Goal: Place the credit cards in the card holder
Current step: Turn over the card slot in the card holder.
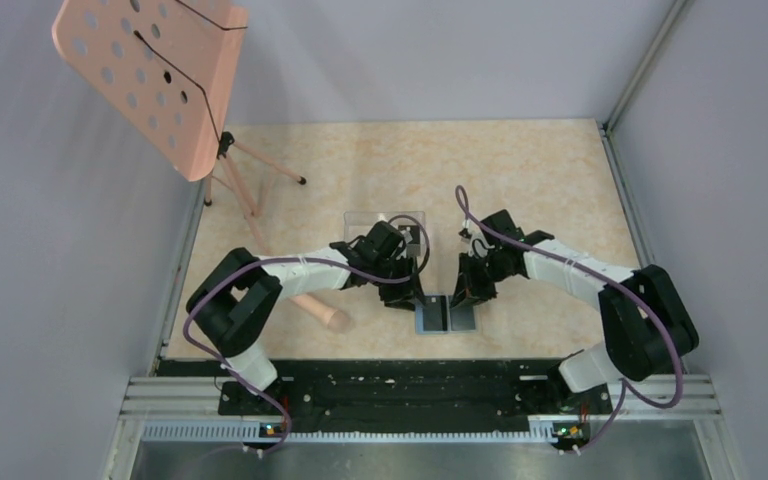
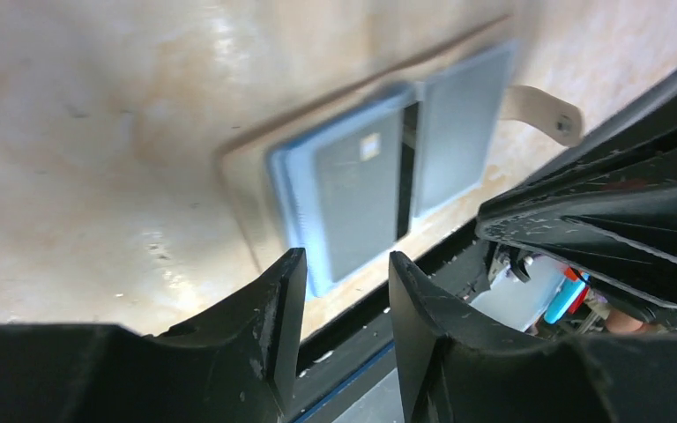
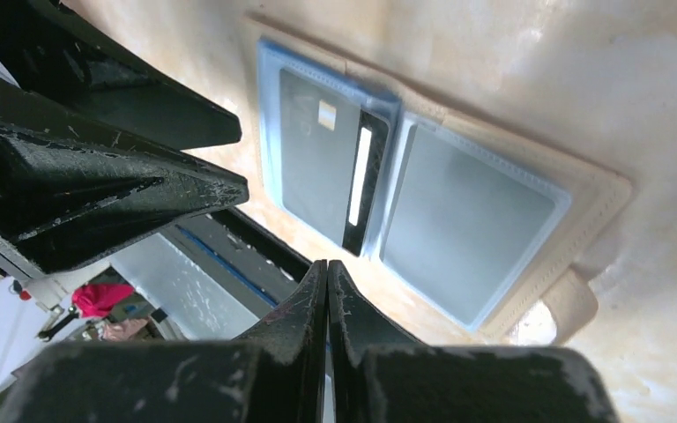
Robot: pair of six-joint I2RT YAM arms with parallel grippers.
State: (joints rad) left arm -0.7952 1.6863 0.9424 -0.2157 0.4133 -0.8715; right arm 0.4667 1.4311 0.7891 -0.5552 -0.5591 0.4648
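Note:
The card holder [image 1: 447,314] lies opened flat near the table's front edge, blue-grey inside up, tan rim showing. A dark grey credit card [image 2: 357,198] with a small chip sits in its left half [image 3: 317,167]. A black card edge with a white stripe [image 3: 363,181] runs along the fold. The right half [image 3: 467,229] shows no card. My left gripper [image 2: 345,264] hovers open just over the holder's left edge, nothing between its fingers. My right gripper [image 3: 327,267] is shut and empty above the holder's far edge. Both grippers [image 1: 412,298] [image 1: 465,295] flank the holder.
A clear plastic box [image 1: 385,225] stands behind the left arm. A pink perforated board on a tripod [image 1: 150,70] stands at the back left. A pale wooden peg [image 1: 320,312] lies under the left arm. The black base rail [image 1: 400,385] runs just in front of the holder.

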